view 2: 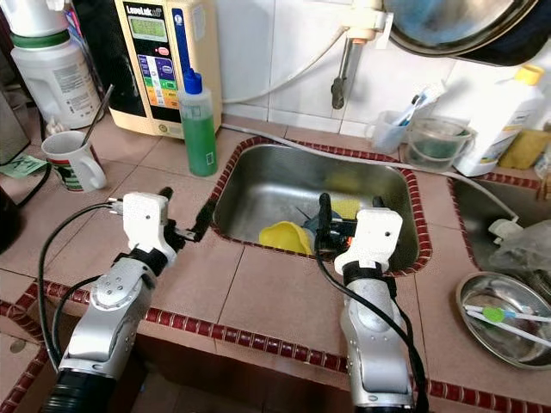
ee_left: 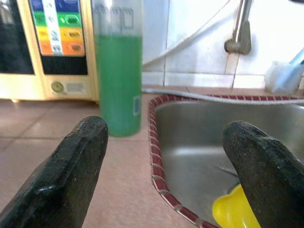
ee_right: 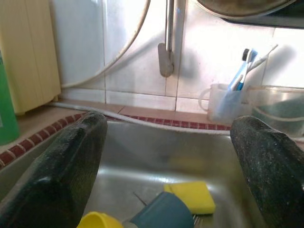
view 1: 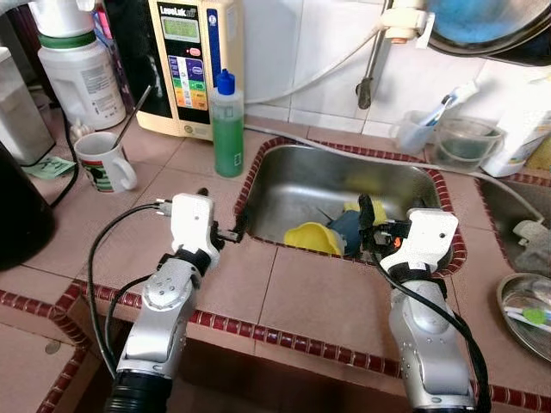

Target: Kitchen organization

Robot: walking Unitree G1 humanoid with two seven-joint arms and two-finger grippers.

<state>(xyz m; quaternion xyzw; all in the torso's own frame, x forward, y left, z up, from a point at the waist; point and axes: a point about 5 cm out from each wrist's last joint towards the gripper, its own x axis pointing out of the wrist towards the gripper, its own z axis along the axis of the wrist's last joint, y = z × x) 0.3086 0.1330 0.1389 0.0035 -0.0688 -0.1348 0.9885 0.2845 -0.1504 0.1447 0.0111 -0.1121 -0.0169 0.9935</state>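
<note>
At the front edge of the tiled counter (view 1: 284, 292), both grippers are raised toward the steel sink (view 1: 301, 185). Left gripper (view 1: 222, 215) hovers at the sink's left rim, fingers apart and empty; one finger (ee_left: 66, 175) lies over the counter tiles, the other over the basin. Right gripper (view 1: 370, 228) hangs over the sink's front rim, fingers apart and empty. Inside the basin, near its front wall, lie a yellow cup (view 1: 314, 237), a blue cup (ee_right: 161, 213) just beside it, and a yellow sponge (ee_right: 190, 195) behind them. A green bottle (view 1: 227, 129) stands on the counter beside the sink's back left corner. A mug (view 1: 102, 162) stands near the counter's left edge.
</note>
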